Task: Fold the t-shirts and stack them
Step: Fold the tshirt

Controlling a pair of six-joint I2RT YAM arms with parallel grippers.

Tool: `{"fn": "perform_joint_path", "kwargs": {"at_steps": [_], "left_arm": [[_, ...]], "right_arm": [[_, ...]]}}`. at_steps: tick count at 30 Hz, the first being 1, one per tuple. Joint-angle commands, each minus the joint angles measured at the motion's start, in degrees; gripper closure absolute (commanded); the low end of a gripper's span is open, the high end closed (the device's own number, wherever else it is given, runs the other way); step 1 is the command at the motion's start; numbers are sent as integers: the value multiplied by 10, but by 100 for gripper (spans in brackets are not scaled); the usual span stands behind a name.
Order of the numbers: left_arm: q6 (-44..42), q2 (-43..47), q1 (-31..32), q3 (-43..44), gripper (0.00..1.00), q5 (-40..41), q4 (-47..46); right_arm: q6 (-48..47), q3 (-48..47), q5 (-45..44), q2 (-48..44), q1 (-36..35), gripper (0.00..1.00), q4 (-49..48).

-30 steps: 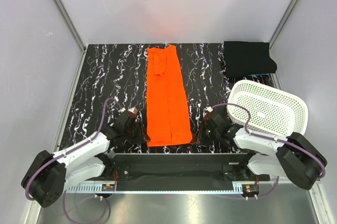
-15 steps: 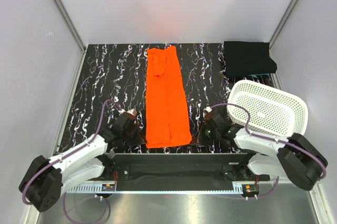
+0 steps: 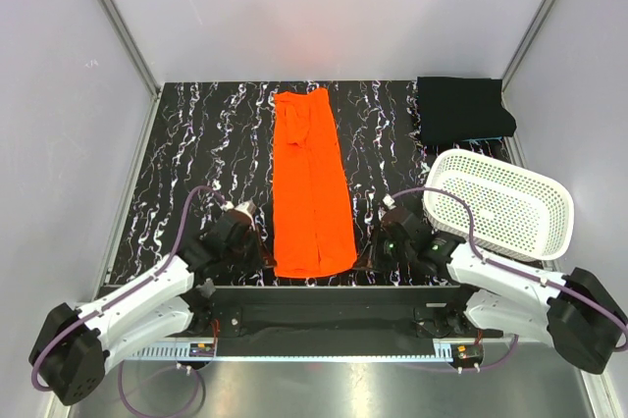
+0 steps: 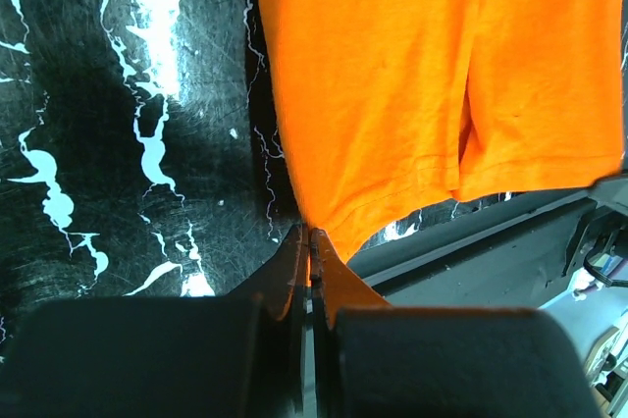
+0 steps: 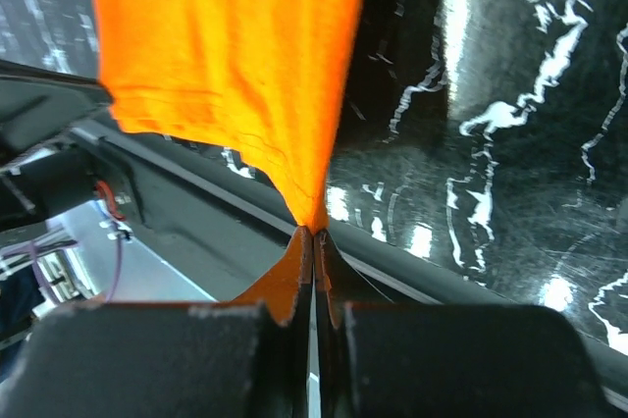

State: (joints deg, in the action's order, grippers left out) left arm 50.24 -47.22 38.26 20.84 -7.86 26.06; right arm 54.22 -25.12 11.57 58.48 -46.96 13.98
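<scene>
Over on the left, the left gripper [image 3: 263,261] sits low at the near edge of the black marbled table [image 3: 186,163]. Its jaws are pinched tight on the near left corner of the orange t-shirt [image 3: 312,182]. The left wrist view shows this plainly: the hem of the orange t-shirt [image 4: 392,94] narrows to a point and vanishes into the left gripper [image 4: 310,241], with no gap between the jaws.

The orange t-shirt lies in the middle of the table, folded lengthwise into a long narrow strip that runs from the near edge toward the far one.

At its near right corner the right gripper [image 3: 371,259] does the same. In the right wrist view the orange t-shirt [image 5: 226,35] is drawn into a peak and clamped in the right gripper [image 5: 314,236], jaws fully together.

Farther right, in the far right corner, the black t-shirt [image 3: 463,109] lies folded, well apart from the orange one. Just in front of it is a white perforated basket [image 3: 500,204], beside the right arm.
</scene>
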Motion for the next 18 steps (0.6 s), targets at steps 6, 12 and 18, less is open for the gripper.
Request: {"fn": "perform_joint_path", "kwargs": {"at_steps": [6,12,18], "left_arm": [[3,-10,2,53,100,20,1],[-46,-108,-56,128,100,7,-8],[-109,-243,-152,238,100,-30,-33]], "right_arm": [[-19,-48,-46,8,-9,100,17],[-81,-151,-87,82,6,100,27],[-188,-280,-55,221,97,100,41]]}}
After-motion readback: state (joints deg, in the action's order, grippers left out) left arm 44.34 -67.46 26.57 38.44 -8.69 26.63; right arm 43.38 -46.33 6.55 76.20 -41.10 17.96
